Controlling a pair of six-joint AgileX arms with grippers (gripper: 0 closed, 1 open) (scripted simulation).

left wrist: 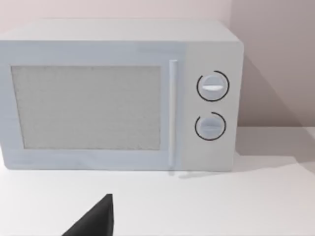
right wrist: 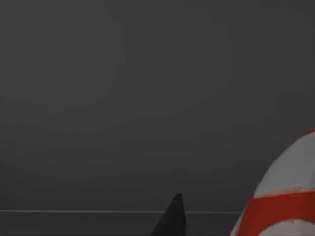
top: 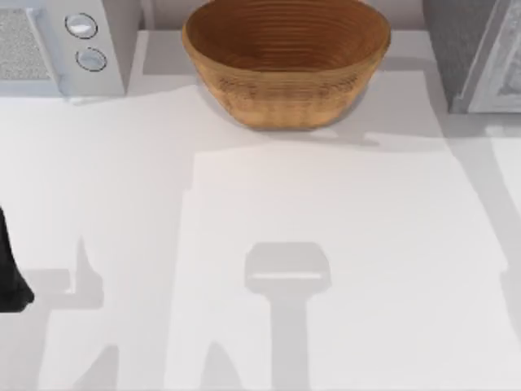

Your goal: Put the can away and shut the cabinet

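Observation:
The can (right wrist: 288, 196) shows its red band and white marks very close to the right wrist camera, in front of a flat dark grey surface (right wrist: 147, 98). My right gripper (right wrist: 172, 219) is a dark tip beside the can; whether it holds the can cannot be seen. The grey cabinet (top: 480, 57) stands at the table's far right corner, cut off by the frame edge. My left arm (top: 10, 277) is parked at the table's left edge, and its gripper (left wrist: 96, 219) faces the microwave.
A large wicker basket (top: 285, 61) stands at the back middle of the white table (top: 326, 244). A pale microwave (top: 61, 45) with two round dials occupies the far left corner, its door (left wrist: 86, 108) closed.

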